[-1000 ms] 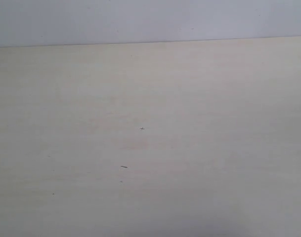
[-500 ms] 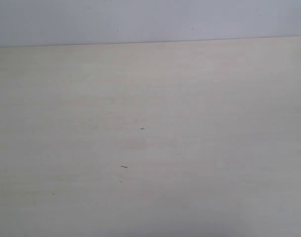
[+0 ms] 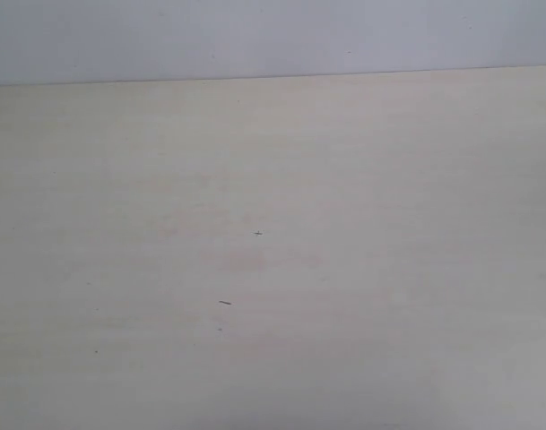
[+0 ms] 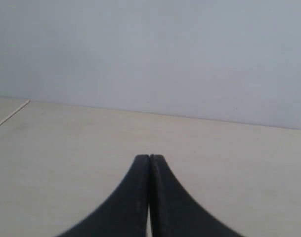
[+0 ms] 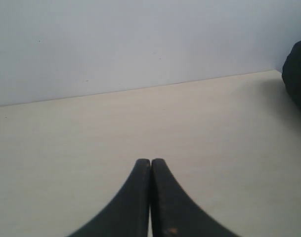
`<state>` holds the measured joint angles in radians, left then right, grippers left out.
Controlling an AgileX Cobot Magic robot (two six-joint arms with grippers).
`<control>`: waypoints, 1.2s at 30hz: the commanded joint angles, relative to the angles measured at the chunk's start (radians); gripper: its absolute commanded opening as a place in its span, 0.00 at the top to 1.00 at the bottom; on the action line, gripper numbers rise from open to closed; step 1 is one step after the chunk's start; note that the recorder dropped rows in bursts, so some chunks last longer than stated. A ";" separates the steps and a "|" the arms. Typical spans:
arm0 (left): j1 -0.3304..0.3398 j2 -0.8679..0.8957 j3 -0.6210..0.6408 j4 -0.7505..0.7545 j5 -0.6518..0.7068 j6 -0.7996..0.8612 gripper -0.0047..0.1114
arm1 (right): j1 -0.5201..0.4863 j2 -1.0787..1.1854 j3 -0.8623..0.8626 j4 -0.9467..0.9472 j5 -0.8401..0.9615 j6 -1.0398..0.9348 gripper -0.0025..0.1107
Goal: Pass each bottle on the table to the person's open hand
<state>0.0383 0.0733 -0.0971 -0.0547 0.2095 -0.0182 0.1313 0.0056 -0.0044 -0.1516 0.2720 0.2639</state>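
The pale beige table [image 3: 362,179] fills the exterior view, bare except for a few tiny dark specks [image 3: 225,303]. No bottle and no person's open hand shows in any view. Neither arm appears in the exterior view. In the left wrist view my left gripper [image 4: 150,157] hovers well above the table [image 4: 66,143], its black fingers pressed together with nothing between them. In the right wrist view my right gripper [image 5: 150,161] is likewise shut and empty above the table [image 5: 66,138].
A plain pale wall [image 3: 255,36] rises behind the table's far edge. A dark rounded object [image 5: 298,74] sits at the border of the right wrist view, near the table's edge. A table edge line [image 4: 9,117] shows in the left wrist view.
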 commanded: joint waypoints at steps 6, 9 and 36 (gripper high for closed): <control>0.000 -0.073 0.051 0.000 -0.003 -0.006 0.95 | 0.003 -0.006 0.004 -0.004 -0.008 0.000 0.98; 0.000 -0.073 0.060 0.000 0.000 -0.006 0.95 | 0.003 -0.006 0.004 -0.004 -0.008 0.000 0.98; -0.062 -0.073 0.097 0.000 0.142 -0.006 0.95 | 0.003 -0.006 0.004 -0.004 -0.008 0.000 0.98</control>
<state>-0.0177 0.0054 -0.0021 -0.0547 0.3395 -0.0182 0.1313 0.0056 -0.0044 -0.1516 0.2720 0.2639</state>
